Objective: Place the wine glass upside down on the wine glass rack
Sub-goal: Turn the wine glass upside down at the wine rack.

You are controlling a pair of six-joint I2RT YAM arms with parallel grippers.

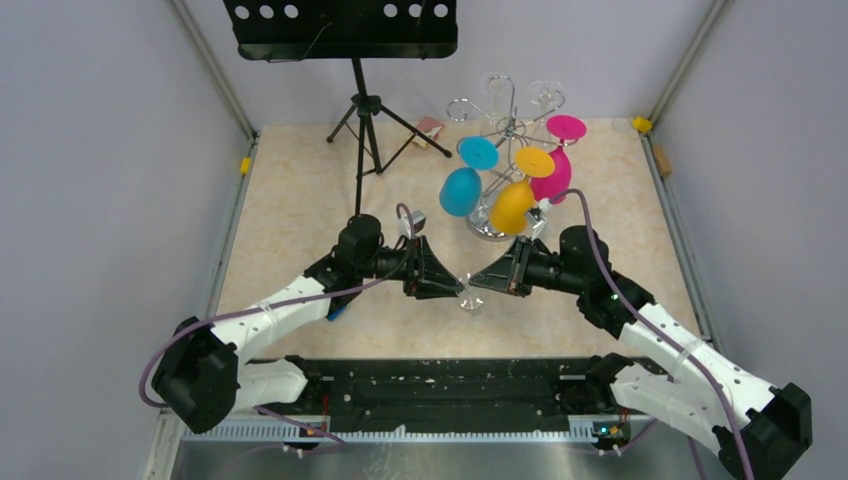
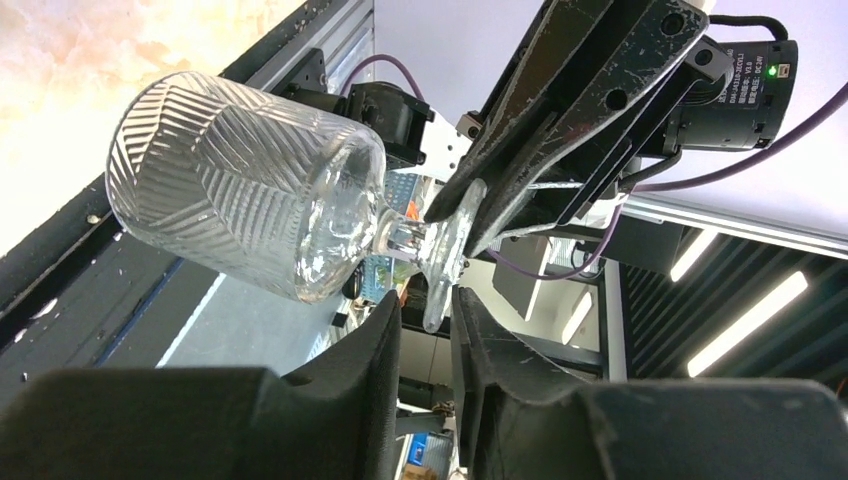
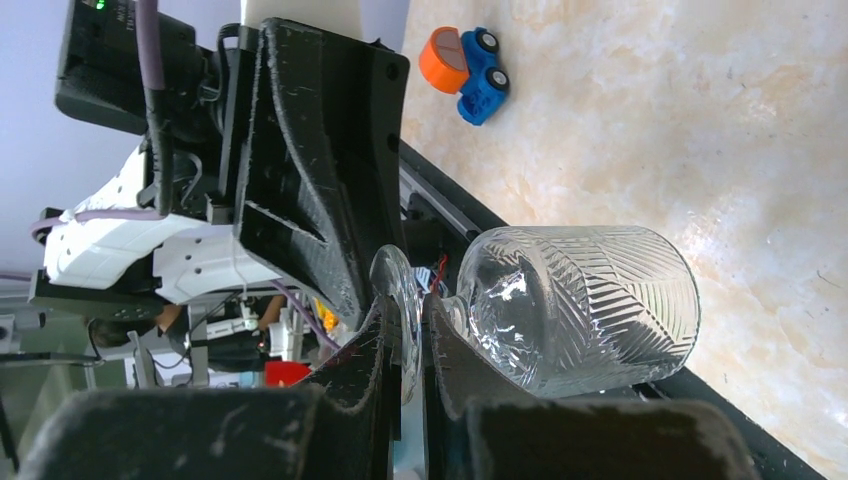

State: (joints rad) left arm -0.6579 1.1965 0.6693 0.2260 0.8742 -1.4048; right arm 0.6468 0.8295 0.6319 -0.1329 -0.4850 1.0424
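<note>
The wine glass hangs over the table with its foot pinched in the clenched right claw, the left claw straddling that foot, grip unclear, its axis crossing both claws, bowl toward the table.

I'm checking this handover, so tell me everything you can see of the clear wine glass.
The wine glass is clear and glass-like, with a chevron-cut bowl, a very short stem and a round foot. It is empty and hangs upside down in the air. The right gripper is shut on the foot's rim. The left gripper straddles the opposite rim, and whether it grips is unclear.
</note>
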